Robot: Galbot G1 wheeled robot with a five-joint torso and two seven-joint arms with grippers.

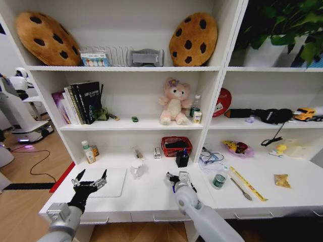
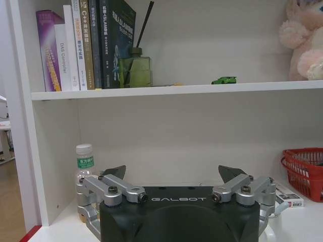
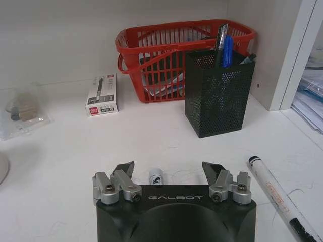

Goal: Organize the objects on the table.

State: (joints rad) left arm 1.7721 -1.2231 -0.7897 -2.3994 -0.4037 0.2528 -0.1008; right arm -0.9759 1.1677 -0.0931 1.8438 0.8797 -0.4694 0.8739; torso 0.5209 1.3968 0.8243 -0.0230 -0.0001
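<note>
Black mesh forms the pen holder [image 3: 218, 93] standing on the white table [image 1: 151, 194] just in front of the red basket [image 3: 171, 55], with blue and black pens [image 3: 225, 48] already upright in it, while a marker [image 3: 280, 196] lies loose on the tabletop beside the right gripper [image 3: 170, 171]. That gripper is held low over the table with its jaws spread and nothing between them, a small white cap-like item [image 3: 155, 178] lying just ahead of it, which suggests a pick-up is being lined up. The left gripper [image 1: 91, 180] is likewise held spread and empty above the flat white mat [image 1: 108, 181] at the table's left end, apparently kept waiting clear of the work.
</note>
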